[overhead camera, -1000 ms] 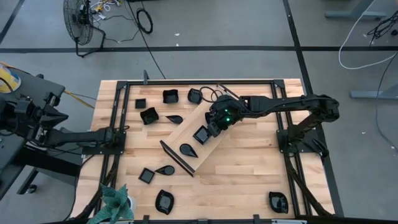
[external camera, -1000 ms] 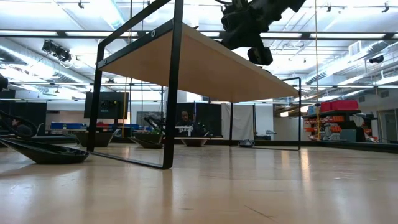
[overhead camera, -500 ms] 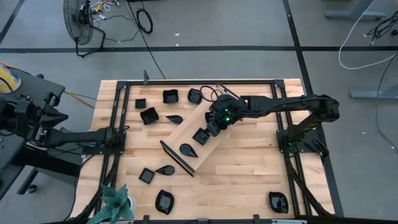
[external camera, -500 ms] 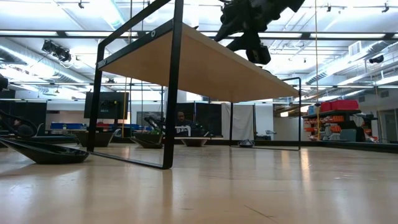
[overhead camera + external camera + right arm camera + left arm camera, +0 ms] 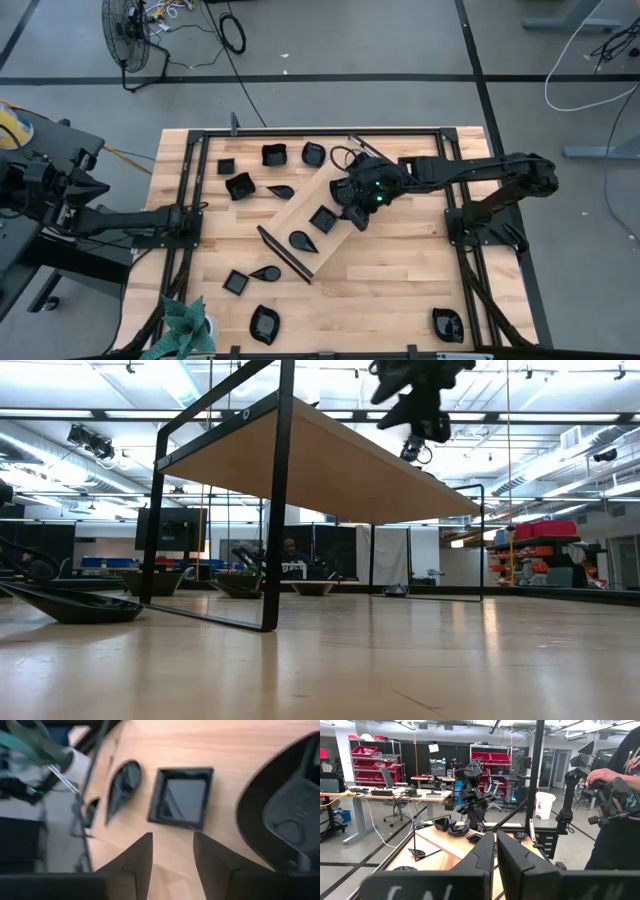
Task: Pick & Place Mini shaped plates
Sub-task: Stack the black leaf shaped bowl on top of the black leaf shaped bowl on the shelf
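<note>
— Where is the right gripper (image 5: 357, 216), and what does it hold?

— I see it above the wooden tray (image 5: 300, 214), fingers spread, holding nothing. A square plate (image 5: 323, 219) lies on the tray just beside it, and a teardrop plate (image 5: 301, 240) lies further along the tray.

— And the left gripper (image 5: 495, 851)?

— Its fingers are pressed together, empty, at the table's (image 5: 400, 270) left edge. Other mini plates lie scattered around the table.

The tray (image 5: 330, 460) stands raised on a black frame. A gripper (image 5: 420, 400) hangs above its far end. A black dish (image 5: 70, 603) lies left of it.
</note>
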Controlling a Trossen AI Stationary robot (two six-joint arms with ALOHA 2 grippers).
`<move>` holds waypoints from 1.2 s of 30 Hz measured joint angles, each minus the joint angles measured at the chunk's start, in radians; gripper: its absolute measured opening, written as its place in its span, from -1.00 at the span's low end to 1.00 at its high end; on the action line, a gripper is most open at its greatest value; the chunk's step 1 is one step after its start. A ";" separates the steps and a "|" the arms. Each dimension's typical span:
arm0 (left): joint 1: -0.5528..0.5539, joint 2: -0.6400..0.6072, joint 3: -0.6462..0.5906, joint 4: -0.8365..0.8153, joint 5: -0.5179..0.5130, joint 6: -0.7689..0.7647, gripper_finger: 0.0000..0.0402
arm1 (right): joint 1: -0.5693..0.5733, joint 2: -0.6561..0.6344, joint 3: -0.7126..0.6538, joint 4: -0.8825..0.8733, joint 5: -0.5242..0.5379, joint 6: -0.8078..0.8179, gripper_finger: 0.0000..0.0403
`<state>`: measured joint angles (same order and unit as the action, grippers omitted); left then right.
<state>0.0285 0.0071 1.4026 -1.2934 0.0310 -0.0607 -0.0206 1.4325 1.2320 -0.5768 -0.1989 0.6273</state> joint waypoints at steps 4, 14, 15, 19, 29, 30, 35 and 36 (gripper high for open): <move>0.000 0.000 0.000 0.000 0.000 0.000 -0.87 | 0.038 -0.007 0.000 -0.055 0.047 -0.092 -0.28; 0.000 0.000 0.000 0.000 0.000 0.000 -0.87 | 0.185 -0.007 -0.036 -0.118 0.065 -0.314 -0.28; 0.000 0.000 0.000 0.000 0.000 0.000 -0.87 | 0.206 -0.007 -0.044 -0.119 0.065 -0.328 -0.28; 0.000 0.000 0.000 0.000 0.000 0.000 -0.87 | 0.292 -0.007 -0.069 -0.119 0.065 -0.371 -0.28; 0.000 0.000 0.000 0.000 0.000 0.000 -0.87 | 0.473 -0.007 -0.095 -0.183 0.054 -0.602 -0.28; 0.000 0.000 0.000 0.000 0.000 0.000 -0.87 | 0.488 -0.007 -0.095 -0.190 0.043 -0.643 -0.28; 0.000 0.000 0.000 0.000 0.000 0.000 -0.87 | 0.561 -0.007 -0.095 -0.220 -0.048 -0.871 -0.28; 0.000 0.000 0.000 0.000 0.000 0.000 -0.87 | 0.578 -0.007 -0.095 -0.224 -0.062 -0.913 -0.28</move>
<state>0.0288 0.0071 1.4025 -1.2932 0.0309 -0.0605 0.5579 1.4258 1.1366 -0.8007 -0.2606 -0.2861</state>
